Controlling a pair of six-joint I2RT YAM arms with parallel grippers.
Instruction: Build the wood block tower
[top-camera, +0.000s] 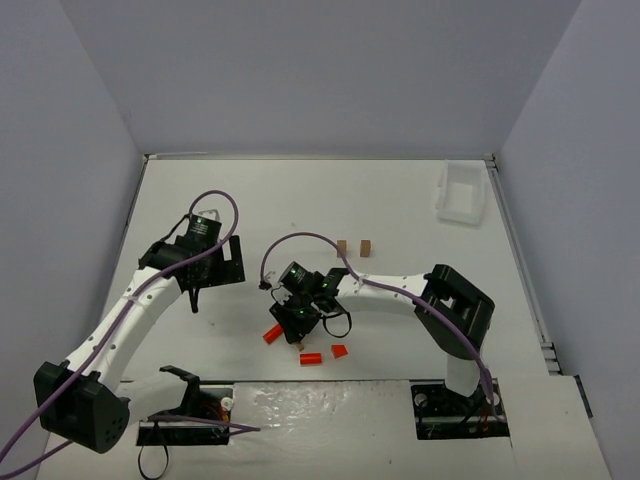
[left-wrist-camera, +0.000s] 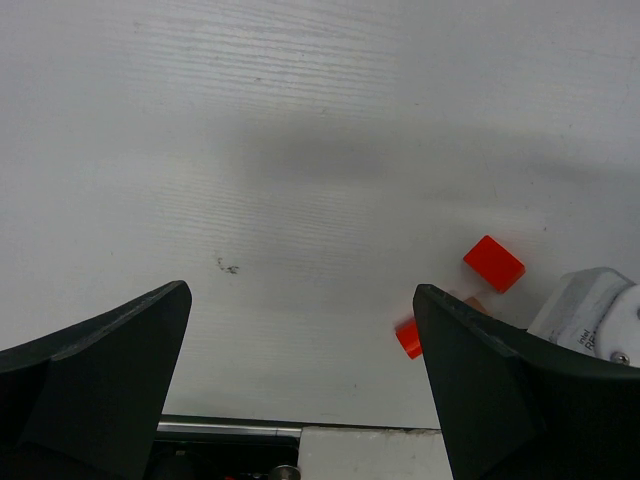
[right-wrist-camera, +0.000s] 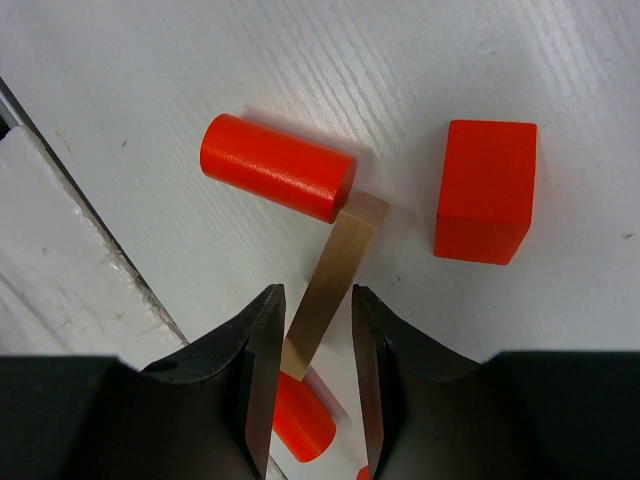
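Against a red cylinder (right-wrist-camera: 277, 166), slim tan block (right-wrist-camera: 335, 275), possibly gripped.

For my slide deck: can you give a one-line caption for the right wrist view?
The right hand straddles a tan plank beside a red cylinder; a red block lies apart.

The tan block (right-wrist-camera: 330, 280) looks like bare matt wood, the red cylinder (right-wrist-camera: 277, 167) and red cube (right-wrist-camera: 485, 190) wear smooth, faintly glossy paint, and the white table (right-wrist-camera: 450, 60) is matt and finely ribbed.
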